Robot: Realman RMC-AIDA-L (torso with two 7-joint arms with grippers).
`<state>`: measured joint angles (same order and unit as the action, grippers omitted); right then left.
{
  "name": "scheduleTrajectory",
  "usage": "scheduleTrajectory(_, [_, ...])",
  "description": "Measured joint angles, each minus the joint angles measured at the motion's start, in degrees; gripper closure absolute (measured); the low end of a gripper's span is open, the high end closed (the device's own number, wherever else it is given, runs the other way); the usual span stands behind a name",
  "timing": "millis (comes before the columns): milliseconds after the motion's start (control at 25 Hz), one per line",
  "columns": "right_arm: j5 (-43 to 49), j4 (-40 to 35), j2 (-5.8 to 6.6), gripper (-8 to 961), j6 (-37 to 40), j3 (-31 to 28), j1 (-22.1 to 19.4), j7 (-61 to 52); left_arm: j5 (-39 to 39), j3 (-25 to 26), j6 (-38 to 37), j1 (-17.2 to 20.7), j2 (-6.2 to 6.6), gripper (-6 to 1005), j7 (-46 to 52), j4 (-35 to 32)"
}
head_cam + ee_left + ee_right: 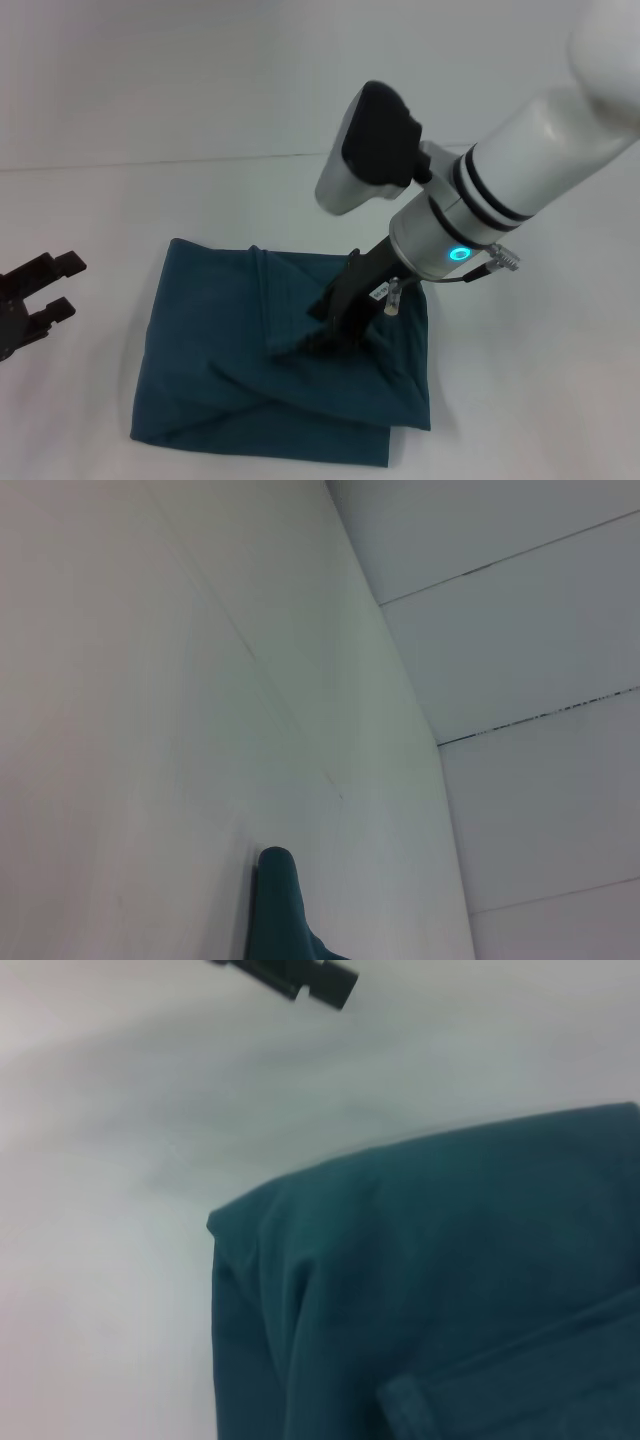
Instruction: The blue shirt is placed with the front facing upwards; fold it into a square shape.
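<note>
On the white table [120, 200], in the near middle of the scene, the shirt [210, 350] lies already doubled into a rough, rounded square, its print and collar hidden inside the folds. The right gripper [335, 320] is at its right half; whether its fingers pinch a layer, merely press on it or stay clear of the cloth I cannot tell. The left gripper [45, 285] rests at the far left edge, well apart from the shirt, its fingers spread and empty.

The risk lies in any contact with the cloth. If cloth is caught between the fingers, lifting away could drag the top layer up and undo the fold; a sideways pull could skew the whole bundle. The near right corner already sits uneven, with a lower layer sticking out, so any tug would probably worsen the shape.
</note>
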<state>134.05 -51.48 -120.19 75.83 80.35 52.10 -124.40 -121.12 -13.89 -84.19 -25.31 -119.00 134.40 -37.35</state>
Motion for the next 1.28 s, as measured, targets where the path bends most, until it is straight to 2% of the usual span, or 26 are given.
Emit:
scheduleTrajectory(280, [0.3, 0.2, -0.04, 506, -3.8, 5.7, -0.3, -1.9, 0.0, 0.0, 0.3, 0.0, 0.0, 154, -0.1, 0.2])
scheduleTrajectory(680, [0.6, 0.9, 0.03, 566, -6.2, 6.6, 0.2, -4.1, 0.0, 0.0, 0.4, 0.0, -0.05, 154, -0.3, 0.4])
scheduleTrajectory(920, [0.7, 1.5, -0.01, 780, -6.2, 6.7, 0.4, -4.2, 0.0, 0.0, 0.5, 0.1, -0.09, 154, -0.3, 0.4])
scheduleTrajectory(1280, [0.7, 0.3, 0.43, 911, -5.7, 6.0, -0.5, -6.0, 0.0, 0.0, 0.5, 0.1, -0.09, 154, -0.3, 0.4])
